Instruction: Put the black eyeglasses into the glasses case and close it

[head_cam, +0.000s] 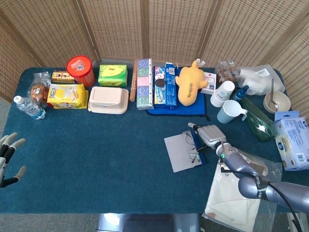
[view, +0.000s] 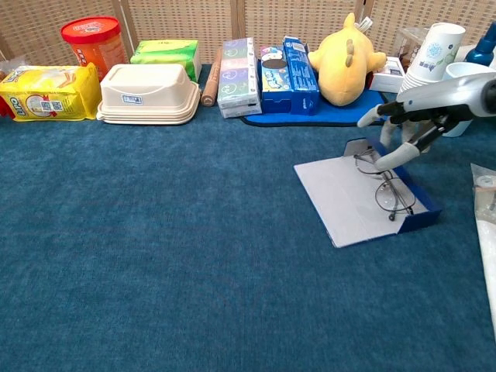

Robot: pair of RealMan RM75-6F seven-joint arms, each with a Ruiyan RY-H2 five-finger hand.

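Note:
The glasses case [head_cam: 179, 151] [view: 349, 198] lies open on the blue tablecloth, its grey lid flap spread to the left of its blue tray. The thin-framed black eyeglasses [head_cam: 193, 148] [view: 385, 184] lie on the lid flap, right beside the tray's rim. My right hand [head_cam: 208, 136] [view: 409, 124] hovers at the case's far end with fingers spread and pointing down, touching the tray's rim near the glasses; it holds nothing. My left hand [head_cam: 7, 155] hovers at the table's left front edge, fingers apart and empty, seen only in the head view.
A clear bag with white cloth [head_cam: 236, 193] lies just right of the case. Behind it stand a mug [head_cam: 229, 112], stacked paper cups [view: 434, 66] and a yellow plush [view: 345, 58] on a blue mat. Snack boxes and a lunch box [view: 147, 93] line the back.

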